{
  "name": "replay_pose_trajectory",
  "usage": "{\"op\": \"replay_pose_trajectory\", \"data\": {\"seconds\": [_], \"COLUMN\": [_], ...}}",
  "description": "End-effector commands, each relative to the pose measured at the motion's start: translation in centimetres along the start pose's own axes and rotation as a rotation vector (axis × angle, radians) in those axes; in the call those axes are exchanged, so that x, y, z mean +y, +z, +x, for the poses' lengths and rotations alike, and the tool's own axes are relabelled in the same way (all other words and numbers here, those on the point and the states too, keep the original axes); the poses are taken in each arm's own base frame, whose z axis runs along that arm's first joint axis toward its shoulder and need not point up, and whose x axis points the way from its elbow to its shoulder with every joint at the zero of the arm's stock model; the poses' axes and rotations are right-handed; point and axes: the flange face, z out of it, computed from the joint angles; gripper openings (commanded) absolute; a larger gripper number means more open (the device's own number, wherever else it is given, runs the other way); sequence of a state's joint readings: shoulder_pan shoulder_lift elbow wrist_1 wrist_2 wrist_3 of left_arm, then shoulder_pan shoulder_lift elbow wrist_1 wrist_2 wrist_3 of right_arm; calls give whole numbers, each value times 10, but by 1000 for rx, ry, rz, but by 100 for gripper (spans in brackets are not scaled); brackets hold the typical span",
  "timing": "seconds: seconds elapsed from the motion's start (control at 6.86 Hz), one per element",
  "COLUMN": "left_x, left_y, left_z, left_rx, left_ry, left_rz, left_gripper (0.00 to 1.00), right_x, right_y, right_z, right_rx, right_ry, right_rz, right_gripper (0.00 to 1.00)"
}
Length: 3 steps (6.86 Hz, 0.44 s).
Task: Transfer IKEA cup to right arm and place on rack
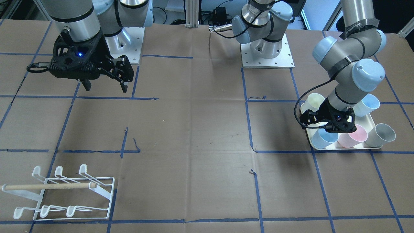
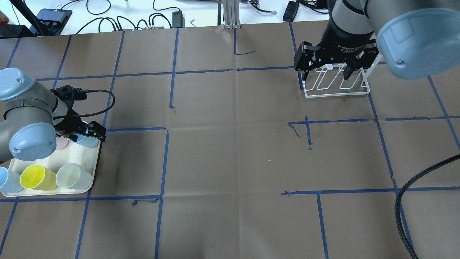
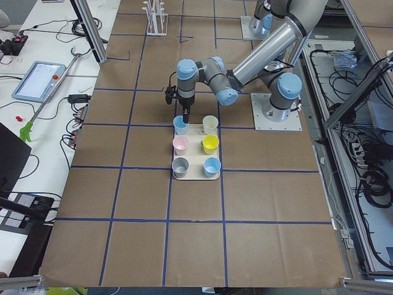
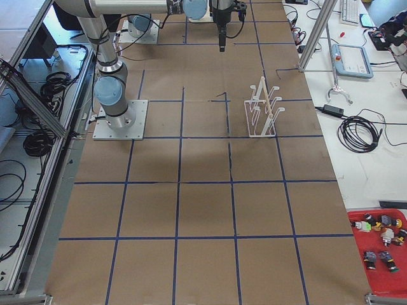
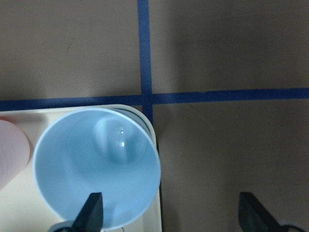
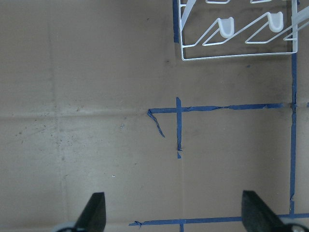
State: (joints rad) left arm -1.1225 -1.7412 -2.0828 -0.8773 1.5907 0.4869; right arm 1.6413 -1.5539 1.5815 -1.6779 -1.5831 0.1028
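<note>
My left gripper [image 5: 171,215] is spread wide and holds nothing. It hangs low over the blue cup [image 5: 96,164], which stands upright with its mouth up in a corner of the cream tray [image 2: 81,154], on the side of the tray far from my base. In the left wrist view one finger [image 5: 91,212] shows over the inside of this cup, close to its rim, and the other finger shows over the bare table [image 1: 194,129] past the edge of the tray, so one wall of the cup lies between them. I cannot tell if the finger touches the cup. A pink cup [image 1: 354,136] stands just beside the blue one. A grey cup [image 1: 383,134], a yellow cup [image 2: 36,177], a pale cup [image 2: 73,176] and another blue cup [image 2: 7,180] stand on the same tray. My right gripper [image 1: 106,86] is also spread and empty. It hovers above the brown paper of the table and points straight down, near my right base. The rack [image 1: 48,186] stands on the table on my right side, at the far edge from me and well apart from the tray. No cup hangs on its hooks. In the right wrist view only one edge of the rack shows, at the top of the picture, away from my fingers.
</note>
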Motion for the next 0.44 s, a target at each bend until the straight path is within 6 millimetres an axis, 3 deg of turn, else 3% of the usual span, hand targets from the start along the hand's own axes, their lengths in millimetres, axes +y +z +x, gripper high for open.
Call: {"op": "replay_pose_trajectory", "data": {"seconds": [0.0,0.15,0.29], "left_x": [-1,-2,-4], "left_y": [2,1,-1], "left_z": [-4,-5,-6], "left_rx": [-19,-23,-27], "left_ry": [0,9,9], "left_rz": [-13,-9,-5], "left_gripper": [72,40,15], "right_x": [0,0,0], "right_y": [0,0,0], "right_z": [0,0,0], "right_rx": [0,0,-2], "right_ry": [0,0,1], "right_rz": [0,-1,0], "right_gripper": [100,100,100]}}
